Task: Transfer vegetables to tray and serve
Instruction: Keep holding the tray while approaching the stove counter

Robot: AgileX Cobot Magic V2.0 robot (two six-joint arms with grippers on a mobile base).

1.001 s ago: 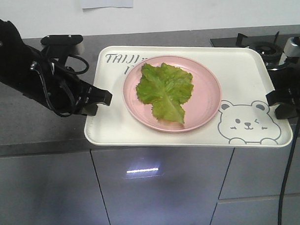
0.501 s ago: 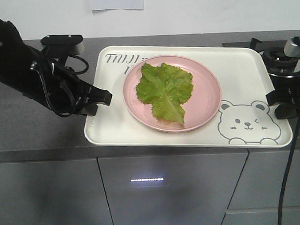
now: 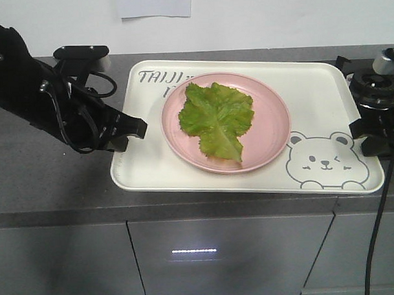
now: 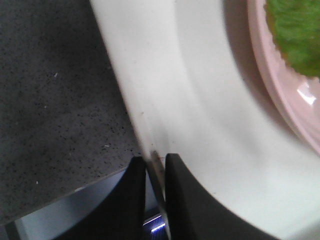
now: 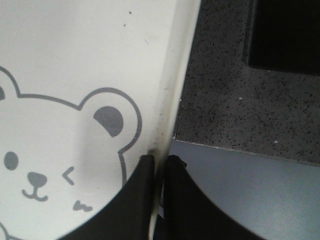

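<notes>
While my left claw (image 3: pixel 137 128) and right claw (image 3: pixel 358 130) each pinch a short end of the tray (image 3: pixel 324 85), its long side runs straight between them.

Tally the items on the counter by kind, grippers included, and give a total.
Lettuce leaf: 1
Pink plate: 1
Cream tray: 1
Grippers, each with jaws shut on a tray edge: 2, left gripper and right gripper
Total: 5
</notes>
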